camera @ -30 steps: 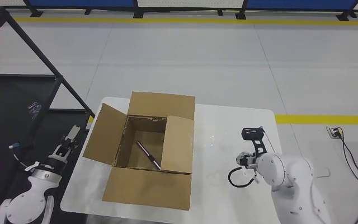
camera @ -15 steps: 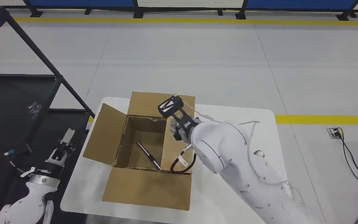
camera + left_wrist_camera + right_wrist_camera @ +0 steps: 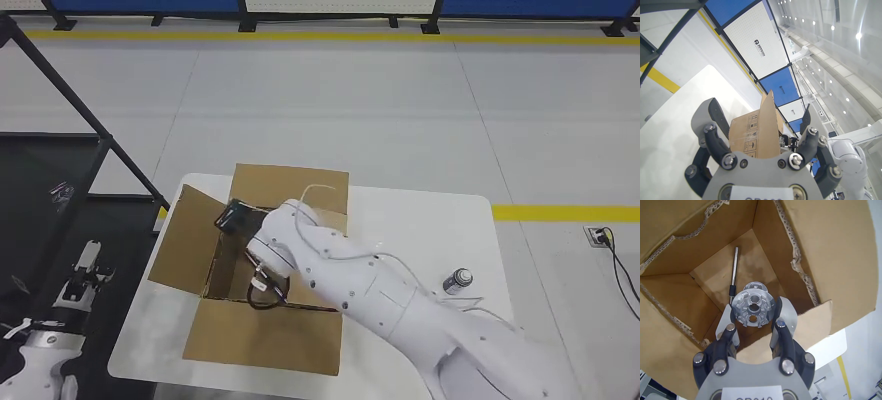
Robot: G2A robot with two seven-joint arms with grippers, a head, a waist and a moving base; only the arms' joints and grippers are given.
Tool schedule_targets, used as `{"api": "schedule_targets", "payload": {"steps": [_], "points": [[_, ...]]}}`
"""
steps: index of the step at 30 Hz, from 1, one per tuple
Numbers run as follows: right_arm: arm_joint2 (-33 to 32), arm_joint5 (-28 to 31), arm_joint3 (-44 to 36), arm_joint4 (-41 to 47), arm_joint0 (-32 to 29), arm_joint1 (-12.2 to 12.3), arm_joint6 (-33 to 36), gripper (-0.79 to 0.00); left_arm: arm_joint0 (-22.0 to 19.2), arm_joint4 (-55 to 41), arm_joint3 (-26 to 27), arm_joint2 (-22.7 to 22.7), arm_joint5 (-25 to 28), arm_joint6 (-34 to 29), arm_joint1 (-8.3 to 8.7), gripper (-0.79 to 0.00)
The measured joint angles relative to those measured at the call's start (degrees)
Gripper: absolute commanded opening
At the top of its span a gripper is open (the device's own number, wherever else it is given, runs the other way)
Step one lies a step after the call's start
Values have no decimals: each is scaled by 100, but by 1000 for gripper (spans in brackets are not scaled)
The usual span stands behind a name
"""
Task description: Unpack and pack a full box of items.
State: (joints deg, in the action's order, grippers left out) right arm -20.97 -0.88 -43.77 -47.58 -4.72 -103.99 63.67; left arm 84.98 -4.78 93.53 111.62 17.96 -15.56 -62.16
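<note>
Right gripper (image 3: 754, 309) is squeezed tight on a round metal wheel (image 3: 745, 303) just above the open box (image 3: 819, 247), with a shiny rod (image 3: 735, 264) lying far below it, so this looks like packing, and next it should go lower and let go gently.

Plain brown corrugated cardboard box (image 3: 262, 335), black printed handling symbols on one wall. Bright silver machined metal hub (image 3: 753, 311), notched spoke pattern on face. Shiny chrome metal rod (image 3: 734, 270), black band near one end. Plain white rounded table (image 3: 420, 230).
</note>
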Motion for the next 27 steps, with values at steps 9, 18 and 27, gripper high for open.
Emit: {"api": "schedule_targets", "payload": {"steps": [9,18,27], "points": [[52,189,814,252,23,-320,-336,-785,-92,122,29,-38,-58,-152,8,0],[28,203,867,263,-113,-319,-476,-785,-247,287,43,-210,-145,-279,11,0],[142,-74,1534,143,-238,-684,-412,-785,-246,382,85,-254,-164,-254,7,0]]}}
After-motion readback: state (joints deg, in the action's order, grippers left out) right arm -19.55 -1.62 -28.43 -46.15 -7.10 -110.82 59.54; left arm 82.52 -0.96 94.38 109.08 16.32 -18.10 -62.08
